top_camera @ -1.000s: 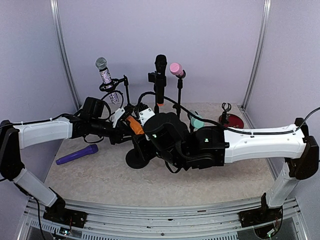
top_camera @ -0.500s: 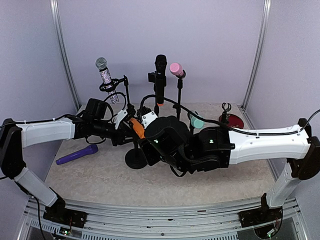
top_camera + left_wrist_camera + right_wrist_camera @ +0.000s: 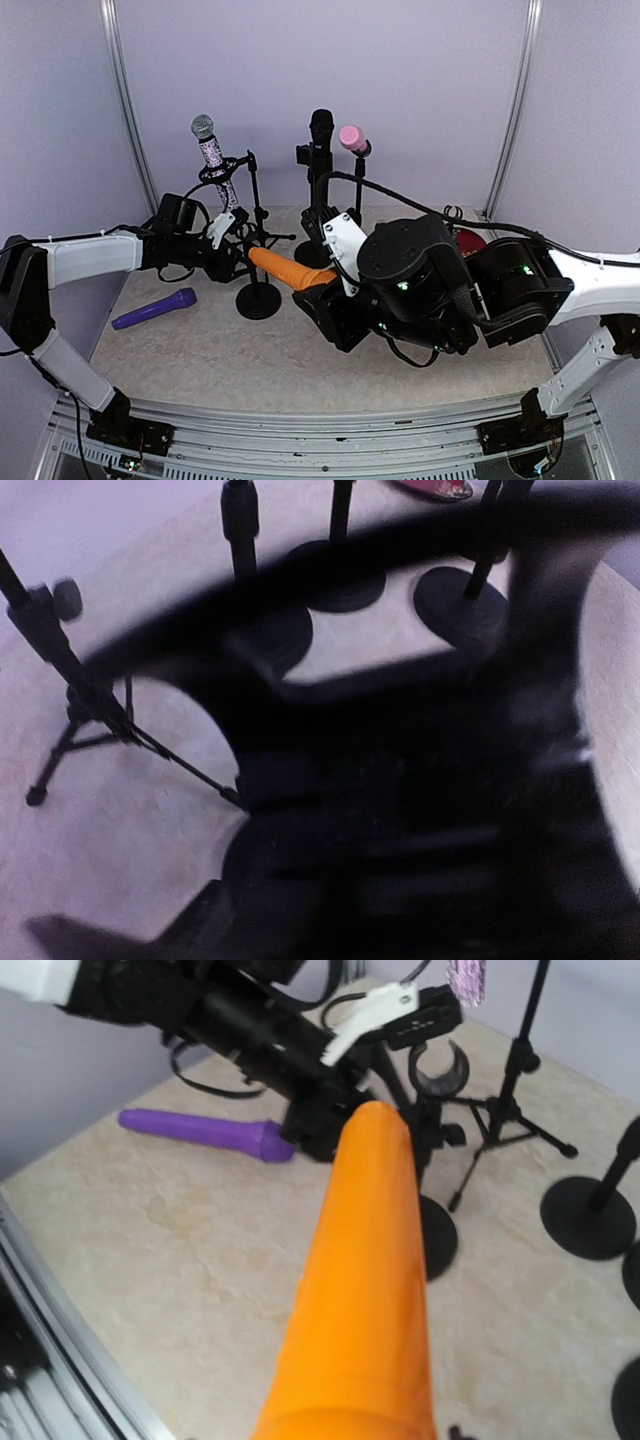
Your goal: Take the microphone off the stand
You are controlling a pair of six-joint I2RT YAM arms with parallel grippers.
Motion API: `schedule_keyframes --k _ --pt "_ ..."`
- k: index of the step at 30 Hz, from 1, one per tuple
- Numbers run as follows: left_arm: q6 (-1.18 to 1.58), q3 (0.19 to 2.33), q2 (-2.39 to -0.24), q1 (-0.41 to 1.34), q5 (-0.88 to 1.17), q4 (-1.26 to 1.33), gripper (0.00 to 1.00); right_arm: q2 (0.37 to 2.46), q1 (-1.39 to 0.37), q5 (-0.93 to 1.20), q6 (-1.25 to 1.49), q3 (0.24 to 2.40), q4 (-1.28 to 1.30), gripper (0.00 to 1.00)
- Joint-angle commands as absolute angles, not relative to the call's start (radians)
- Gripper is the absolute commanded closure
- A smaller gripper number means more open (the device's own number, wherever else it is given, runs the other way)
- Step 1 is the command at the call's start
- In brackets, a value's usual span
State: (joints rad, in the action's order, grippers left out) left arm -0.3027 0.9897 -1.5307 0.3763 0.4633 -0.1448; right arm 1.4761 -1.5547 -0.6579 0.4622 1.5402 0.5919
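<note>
My right gripper is shut on the head end of the orange microphone, which hangs level above the table with its handle pointing left. In the right wrist view the orange microphone fills the middle, clear of the stand's empty black clip. That stand has a round black base and stands just behind the handle tip. My left gripper sits against the stand's pole below the clip. Its jaws are not clear, and the left wrist view is mostly dark blur.
A purple microphone lies on the table at the left. Behind are a glittery microphone on a tripod stand, a black microphone, a pink microphone and a red base. Round stand bases crowd the back.
The right arm has swung right and pulled the orange microphone out of the clip. The stand and the left gripper have shifted a little to the left.
</note>
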Motion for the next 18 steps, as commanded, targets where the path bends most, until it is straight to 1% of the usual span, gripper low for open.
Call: schedule_keyframes --k 1,4,9,13,15,18 --pt "-0.405 1.038 -1.508 0.372 0.467 -0.355 0.02 1.484 -1.547 -0.643 0.48 1.562 0.662 1.0" --pt "-0.512 1.075 -1.441 0.346 0.476 -0.474 0.01 1.501 -1.523 -0.604 0.473 1.565 0.66 1.0" --pt "-0.728 1.156 -1.336 0.249 0.55 -0.77 0.01 1.563 -1.419 -0.37 0.426 1.57 0.569 1.0" --pt "-0.908 1.168 -1.26 0.244 0.64 -0.974 0.01 1.656 -1.341 -0.187 0.384 1.594 0.455 1.0" --pt "-0.995 1.147 -1.214 0.247 0.698 -1.037 0.01 1.712 -1.306 -0.107 0.368 1.612 0.387 1.0" --pt "-1.052 1.105 -1.163 0.267 0.739 -1.065 0.01 1.795 -1.262 0.017 0.363 1.669 0.306 1.0"
